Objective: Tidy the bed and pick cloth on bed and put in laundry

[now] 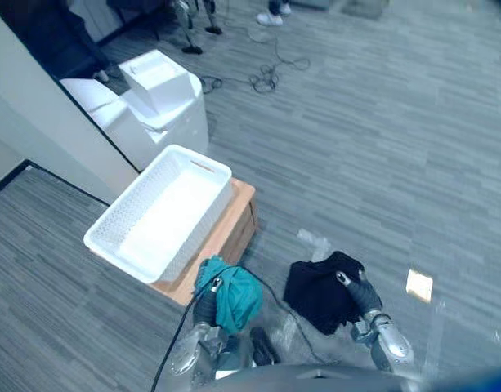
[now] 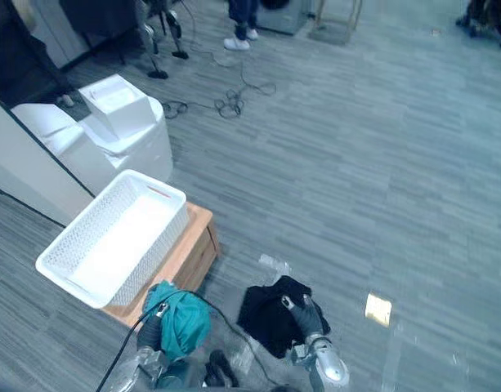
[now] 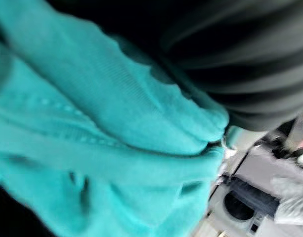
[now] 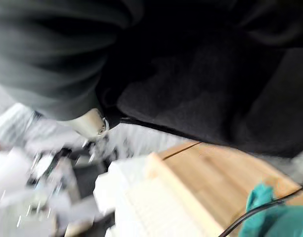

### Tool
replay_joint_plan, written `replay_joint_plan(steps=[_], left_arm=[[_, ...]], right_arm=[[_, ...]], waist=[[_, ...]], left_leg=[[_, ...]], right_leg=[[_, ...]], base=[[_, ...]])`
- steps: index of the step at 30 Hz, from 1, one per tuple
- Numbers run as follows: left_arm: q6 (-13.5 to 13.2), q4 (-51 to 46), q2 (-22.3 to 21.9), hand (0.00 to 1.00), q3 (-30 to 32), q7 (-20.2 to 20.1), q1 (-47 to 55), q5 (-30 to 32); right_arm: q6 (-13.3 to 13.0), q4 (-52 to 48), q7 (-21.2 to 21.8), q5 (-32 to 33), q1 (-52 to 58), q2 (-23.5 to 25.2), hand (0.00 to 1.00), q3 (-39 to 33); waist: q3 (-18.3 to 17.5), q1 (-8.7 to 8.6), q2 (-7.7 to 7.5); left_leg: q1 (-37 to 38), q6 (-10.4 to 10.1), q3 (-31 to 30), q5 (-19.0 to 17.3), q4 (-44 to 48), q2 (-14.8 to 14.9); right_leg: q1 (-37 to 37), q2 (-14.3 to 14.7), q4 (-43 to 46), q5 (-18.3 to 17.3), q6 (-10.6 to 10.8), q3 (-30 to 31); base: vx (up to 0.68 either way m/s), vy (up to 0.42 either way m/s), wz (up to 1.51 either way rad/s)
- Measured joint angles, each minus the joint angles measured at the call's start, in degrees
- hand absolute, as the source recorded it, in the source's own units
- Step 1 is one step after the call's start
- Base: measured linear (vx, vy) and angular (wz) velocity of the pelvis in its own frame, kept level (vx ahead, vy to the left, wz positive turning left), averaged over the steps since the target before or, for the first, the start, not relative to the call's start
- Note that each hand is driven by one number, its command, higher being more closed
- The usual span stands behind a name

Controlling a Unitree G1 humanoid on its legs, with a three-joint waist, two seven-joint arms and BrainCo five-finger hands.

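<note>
Left hand (image 1: 206,305) grips teal cloth (image 1: 238,298) at wooden stand's (image 1: 234,219) near corner; right hand (image 1: 363,292) clutches black cloth (image 1: 315,291) over open floor (image 1: 381,163).

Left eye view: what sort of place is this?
Likely an indoor lab or staged room: grey carpeted floor, loose cables lying on it, a white basket on a low wooden stand.

Bunched teal cloth (image 1: 238,298) in left robot hand (image 1: 206,309) beside empty white laundry basket (image 1: 199,233); crumpled black cloth (image 1: 315,294) in right robot hand (image 1: 360,292).
</note>
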Motion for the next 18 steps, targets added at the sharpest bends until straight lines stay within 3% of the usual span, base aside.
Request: replay_joint_plan(steps=[3,5,6,7,8,9,10,11,12,13,14,16,18], left_arm=[[0.00,0.28,0.98,1.00,-2.57,0.98,-0.61,0.15],[-0.02,0.88,0.85,1.00,-3.30,1.66,-1.50,-0.25],[-0.14,0.89,1.23,1.00,-3.50,2.02,-1.97,-0.45],[-0.32,0.85,2.62,1.00,-3.71,2.12,-2.19,-0.55],[0.34,3.53,3.43,1.00,-5.44,2.19,-4.02,-0.50],[0.88,3.65,3.26,1.00,-6.44,2.16,-3.93,-0.42],[0.65,3.55,1.97,1.00,-7.28,1.50,-3.85,0.04],[-0.48,3.34,0.08,1.00,-7.31,0.52,-2.53,0.19],[-1.15,2.85,-0.22,1.00,-7.05,-0.02,-1.72,0.28],[-1.83,2.76,1.42,1.00,-5.81,-0.30,-1.50,0.52],[-1.75,3.89,1.80,1.00,-4.64,-0.03,-1.55,0.45],[-1.98,2.60,0.79,1.00,-4.15,0.02,-0.03,0.43],[-2.22,2.40,0.32,1.00,-4.26,0.05,0.16,0.44]], right_arm=[[0.69,-0.18,-0.96,0.03,0.85,-0.09,1.00,0.41],[0.67,-0.18,-1.08,0.08,1.00,-0.17,1.00,0.55],[0.67,0.01,-1.33,0.20,1.05,-0.12,1.00,1.04],[0.56,0.01,-1.42,0.64,1.28,0.13,1.00,1.53],[0.58,2.10,-1.80,1.65,0.66,1.11,1.00,0.76],[0.68,3.13,-2.28,2.48,1.02,1.28,1.00,-0.23],[0.24,2.04,-2.87,3.24,2.29,0.96,1.00,-1.04],[-1.04,-0.31,-2.95,4.37,3.68,-0.11,1.00,-0.72],[-1.88,-0.56,-2.80,4.64,4.22,-0.62,1.00,-0.70],[-1.97,0.44,-2.81,5.03,3.92,2.04,1.00,0.62],[-1.96,0.73,-2.58,5.03,3.88,2.29,1.00,1.56],[-1.97,-1.79,-1.82,5.06,3.74,2.26,1.00,3.42],[-1.93,-2.28,-1.76,5.13,2.23,1.61,1.00,4.06]], waist=[[0.31,-0.94,0.34],[1.09,-2.48,1.55],[1.35,-2.89,1.10],[1.29,-3.11,-0.92],[2.51,-2.87,-2.48],[2.33,-2.59,-2.71],[2.20,-3.78,-1.70],[1.53,-3.82,1.96],[1.12,-3.97,3.48],[1.04,-2.70,-1.12],[1.59,-2.21,-1.48],[0.92,-0.97,-0.64],[0.52,-0.81,0.00]], left_leg=[[3.24,-1.92,-8.08,0.02,-1.01,0.49],[3.91,-5.92,-14.31,-0.57,-0.63,2.85],[3.67,-8.41,-17.81,-1.07,-0.25,3.56],[3.13,-10.96,-19.78,-1.91,-0.21,2.57],[2.77,-13.43,-23.74,-2.90,1.34,2.01],[1.78,-13.26,-23.80,-2.99,3.47,0.85],[-0.84,-11.56,-23.68,-4.24,8.00,-0.34],[-1.49,-9.95,-26.09,-3.19,8.64,0.42],[-1.55,-9.96,-26.56,-7.10,7.72,2.12],[-1.10,-10.92,-27.37,-6.92,8.63,0.60],[-1.83,-12.22,-28.86,-7.91,10.29,0.99],[-2.69,-13.64,-30.87,-8.38,10.73,3.80],[-2.62,-14.43,-31.37,-7.94,9.35,4.59]], right_leg=[[-7.95,0.03,1.12,-5.44,-2.54,4.13],[-11.93,1.49,-5.59,-7.95,-1.51,8.31],[-13.17,1.78,-13.59,-7.43,-0.14,12.38],[-12.40,1.37,-23.07,-5.37,1.48,16.21],[-9.37,-0.32,-29.75,-1.57,2.70,16.23],[-7.45,-1.99,-31.65,-1.41,3.65,12.15],[-6.72,-1.31,-28.72,1.75,4.78,13.49],[-10.95,2.84,-20.58,1.28,4.37,20.92],[-10.94,5.70,-22.20,-1.22,2.60,23.45],[-8.94,4.99,-28.87,-2.28,2.16,27.98],[-8.20,5.29,-28.40,-4.09,0.82,27.00],[-7.07,7.12,-28.59,-4.86,-0.53,23.00],[-6.89,7.23,-28.28,-6.07,-1.36,21.09]], base=[[0.38,-0.263,1.45],[0.23,-0.335,1.65],[0.25,-0.494,1.71],[0.21,-0.532,1.93],[0.16,-0.414,1.59],[0.18,-0.311,1.87],[0.13,-0.164,1.73],[0.10,-0.144,1.76],[0.02,-0.122,1.40],[0.04,-0.182,0.98],[0.14,-0.291,0.83],[0.17,-0.261,0.61],[0.13,-0.152,0.41]])
